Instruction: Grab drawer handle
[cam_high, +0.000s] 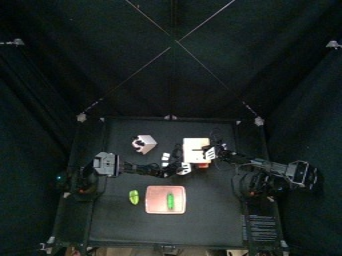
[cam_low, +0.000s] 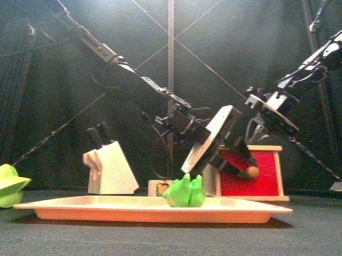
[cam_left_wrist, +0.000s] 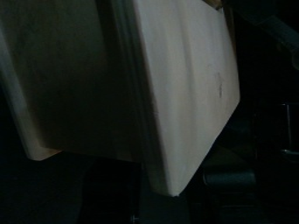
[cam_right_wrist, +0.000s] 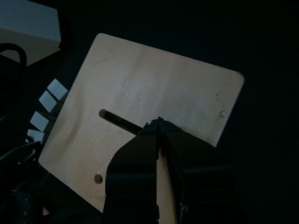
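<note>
On the left stands the pale knife block with dark-handled knives. Past it, the left gripper (cam_high: 175, 157) is hard against the drawer (cam_high: 198, 151) at mid-table, its jaws stopped partly open. A cream panel hangs tilted, pinched by the right gripper (cam_right_wrist: 156, 131). In front lies a pinkish tray (cam_low: 80, 208).

The drawer (cam_left_wrist: 187, 87) looked like smooth, matt, pale wood or plywood, with faint grain and a layered edge. Its red face (cam_low: 267, 172) was matt. The tray (cam_low: 80, 208) appeared to be smooth plastic with a slight sheen. The curtains (cam_high: 54, 90) were matt black cloth. The surface (cam_low: 307, 238) was dull black.
</note>
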